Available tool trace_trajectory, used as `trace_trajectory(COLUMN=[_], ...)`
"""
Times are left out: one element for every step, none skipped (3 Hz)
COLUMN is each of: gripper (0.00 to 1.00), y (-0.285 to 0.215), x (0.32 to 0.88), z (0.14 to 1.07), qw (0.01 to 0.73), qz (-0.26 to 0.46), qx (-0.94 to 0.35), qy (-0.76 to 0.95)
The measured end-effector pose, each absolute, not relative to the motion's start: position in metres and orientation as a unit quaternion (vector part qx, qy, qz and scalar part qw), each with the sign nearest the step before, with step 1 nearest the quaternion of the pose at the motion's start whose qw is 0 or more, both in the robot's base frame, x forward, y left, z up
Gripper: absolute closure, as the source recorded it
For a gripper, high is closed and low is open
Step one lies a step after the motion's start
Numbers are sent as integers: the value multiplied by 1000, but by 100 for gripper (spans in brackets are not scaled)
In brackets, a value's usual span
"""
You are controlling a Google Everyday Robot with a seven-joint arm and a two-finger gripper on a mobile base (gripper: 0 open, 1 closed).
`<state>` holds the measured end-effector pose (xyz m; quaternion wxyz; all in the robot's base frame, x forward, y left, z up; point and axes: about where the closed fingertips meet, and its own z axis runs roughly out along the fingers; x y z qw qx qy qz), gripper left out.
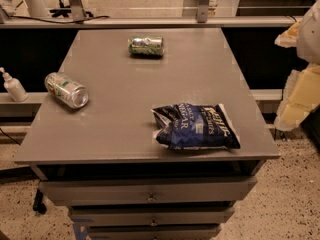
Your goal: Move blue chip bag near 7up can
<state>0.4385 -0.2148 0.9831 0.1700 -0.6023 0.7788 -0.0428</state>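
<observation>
The blue chip bag (pixel 196 126) lies flat on the grey table (pixel 125 129), near its front right corner. It is dark blue, crumpled, with white lettering. The 7up can (pixel 66 89) lies on its side near the table's left edge, silvery-white with green patches, its shiny end facing front right. The bag and the can are far apart. My gripper (pixel 301 91) shows as a pale white and yellow shape at the right edge of the view, off the table's right side and above floor level, apart from the bag.
A darker, mostly green can (pixel 146 46) lies on its side at the back middle of the table. A white pump bottle (pixel 13 86) stands on a shelf left of the table. Drawers (pixel 150 190) sit below the tabletop. A rail (pixel 150 21) runs behind it.
</observation>
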Motion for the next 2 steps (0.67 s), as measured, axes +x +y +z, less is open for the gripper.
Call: trace_trajectory(gripper=[0,0], y=[-213,-199], x=[438,438], z=[984,974], qw=[173,187], qz=[-44,-36], qx=[-602,-597], qy=[779,779])
